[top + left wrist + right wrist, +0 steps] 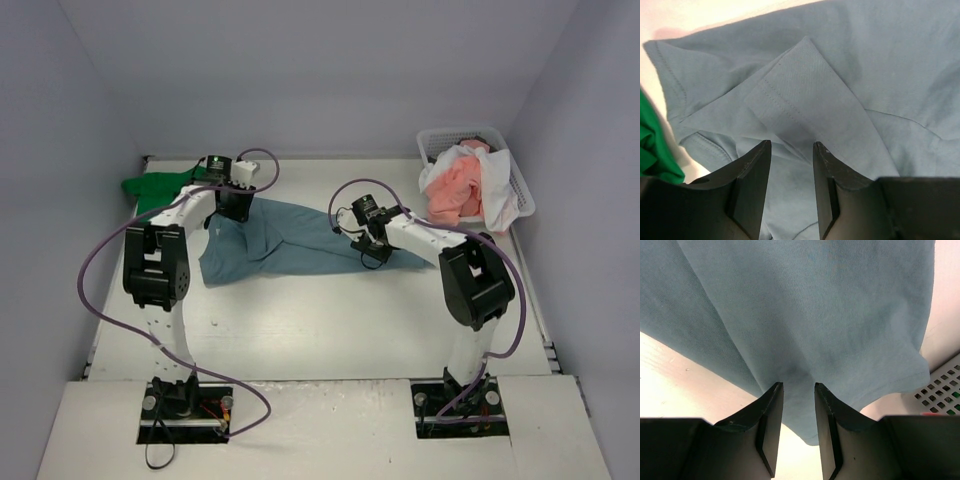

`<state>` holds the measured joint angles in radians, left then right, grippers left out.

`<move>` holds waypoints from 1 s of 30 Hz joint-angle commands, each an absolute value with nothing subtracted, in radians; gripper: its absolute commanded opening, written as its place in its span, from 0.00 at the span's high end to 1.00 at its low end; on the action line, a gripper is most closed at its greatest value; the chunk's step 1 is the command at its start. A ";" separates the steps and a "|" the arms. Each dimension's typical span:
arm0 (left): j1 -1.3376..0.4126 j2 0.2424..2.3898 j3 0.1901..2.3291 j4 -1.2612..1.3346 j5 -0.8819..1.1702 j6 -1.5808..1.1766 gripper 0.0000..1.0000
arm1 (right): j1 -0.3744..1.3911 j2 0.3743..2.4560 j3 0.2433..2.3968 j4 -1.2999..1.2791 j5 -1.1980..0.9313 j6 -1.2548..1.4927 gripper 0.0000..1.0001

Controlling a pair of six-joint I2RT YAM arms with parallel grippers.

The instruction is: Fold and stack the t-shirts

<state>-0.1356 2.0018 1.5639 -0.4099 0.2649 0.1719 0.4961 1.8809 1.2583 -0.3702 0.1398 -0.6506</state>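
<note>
Near half of the table (320, 330) is bare, so both my arms can pass freely there. Blue t-shirt (280, 240) lies across the middle, under my left gripper (236, 208) and right gripper (370, 250). Green t-shirt (150, 187) takes the far left corner, just beside the blue one. White basket (523, 195), heaped full, fills the far right corner. Walls (60, 150) close in left, right and far

The blue t-shirt (850, 75) is matt, finely knit cloth; the basket (432, 148) is white perforated plastic.
</note>
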 commanded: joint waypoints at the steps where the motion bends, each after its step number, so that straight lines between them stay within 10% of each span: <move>1: -0.126 1.999 1.614 -0.391 0.288 0.153 0.66 | 0.489 1.815 1.262 -0.371 0.133 -0.635 0.71; 9: -0.126 2.034 1.623 -0.400 0.310 0.152 0.65 | 0.489 1.827 1.270 -0.373 0.127 -0.635 0.71; 20: -0.126 2.000 1.617 -0.396 0.301 0.149 1.00 | 0.491 1.838 1.272 -0.371 0.114 -0.617 0.74; 30: -0.121 1.847 1.588 -0.442 0.270 0.166 1.00 | 0.497 1.830 1.270 -0.370 0.110 -0.606 0.75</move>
<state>-0.1349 1.9911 1.5646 -0.4347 0.2832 0.1532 0.4965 1.8793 1.2583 -0.3702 0.1143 -0.6239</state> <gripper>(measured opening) 0.004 0.250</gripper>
